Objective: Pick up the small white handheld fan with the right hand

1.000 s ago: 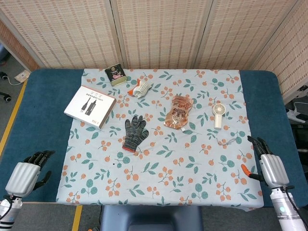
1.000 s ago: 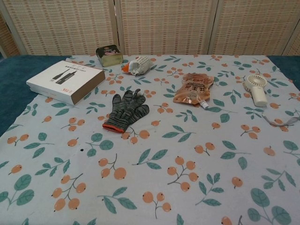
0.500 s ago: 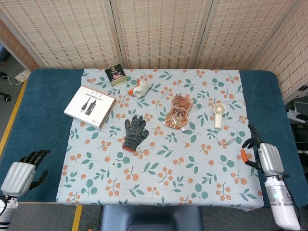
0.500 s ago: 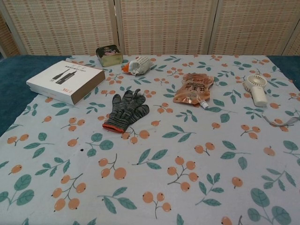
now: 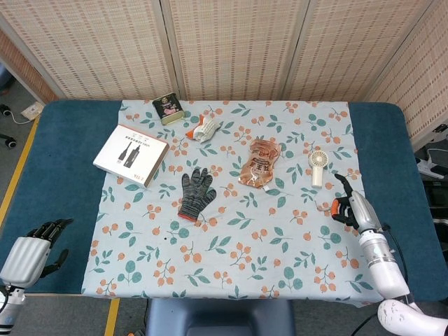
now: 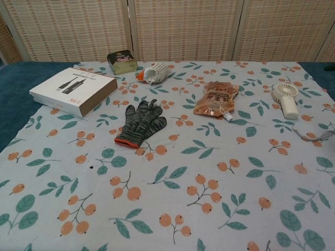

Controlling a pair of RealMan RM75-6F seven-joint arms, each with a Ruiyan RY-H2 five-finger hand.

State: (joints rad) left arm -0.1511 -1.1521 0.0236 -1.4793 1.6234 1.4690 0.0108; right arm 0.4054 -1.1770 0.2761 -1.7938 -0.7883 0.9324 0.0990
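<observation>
**Right hand close to the fan, holding nothing**

The right hand (image 5: 352, 207) hovers over the floral cloth (image 5: 231, 238) on the bench, index finger extended, the other fingers curled in, and grasping nothing. The small white handheld fan (image 5: 317, 166) lies flat just beyond and slightly left of that hand, untouched (its round head points away from the hand, handle toward it). A thin white cord (image 5: 329, 206) lies beside the hand on its left. Farther left of it are an orange pouch (image 5: 261, 163) and a grey glove (image 5: 194, 192). The left hand (image 5: 29, 252) hovers at the near left corner, fingers loosely curled, gripping nothing.
</observation>
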